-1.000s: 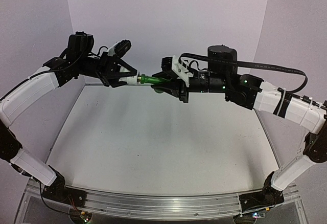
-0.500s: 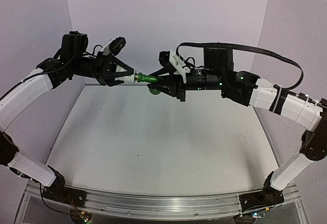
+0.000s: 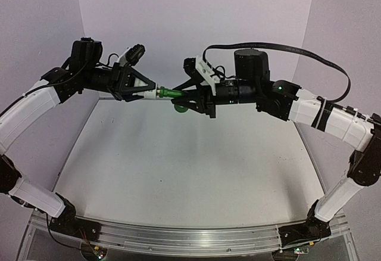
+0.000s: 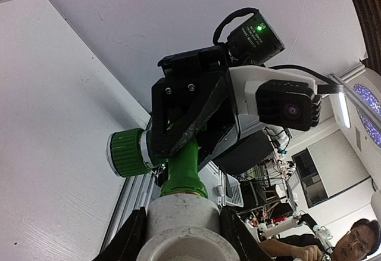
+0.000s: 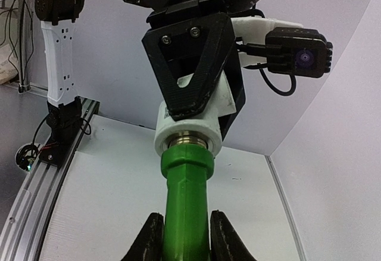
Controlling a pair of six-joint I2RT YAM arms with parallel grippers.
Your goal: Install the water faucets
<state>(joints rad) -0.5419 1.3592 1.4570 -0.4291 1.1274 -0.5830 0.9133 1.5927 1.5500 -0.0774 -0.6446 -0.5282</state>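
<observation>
High over the table's back, the two arms meet. My left gripper (image 3: 150,92) is shut on the white fitting (image 3: 156,92), a round plastic socket (image 4: 183,216) that fills the bottom of the left wrist view. My right gripper (image 3: 191,98) is shut on the green faucet (image 3: 175,95) by its stem (image 5: 186,204). The faucet's collar sits against the fitting (image 5: 189,131), with a brass ring showing between them. Its green knob (image 4: 127,152) sticks out sideways below the right gripper (image 4: 190,121). In the right wrist view the left gripper (image 5: 191,73) clamps the fitting from above.
The white table (image 3: 184,171) lies well below both grippers, walled by pale panels on three sides. An aluminium rail (image 3: 178,238) with both arm bases runs along the near edge. A black cable (image 3: 309,55) loops above the right arm.
The right wrist has rolled about the faucet's axis, its camera and motor housing turning. The left arm has shifted slightly left. Faucet and fitting stay joined between the grippers.
</observation>
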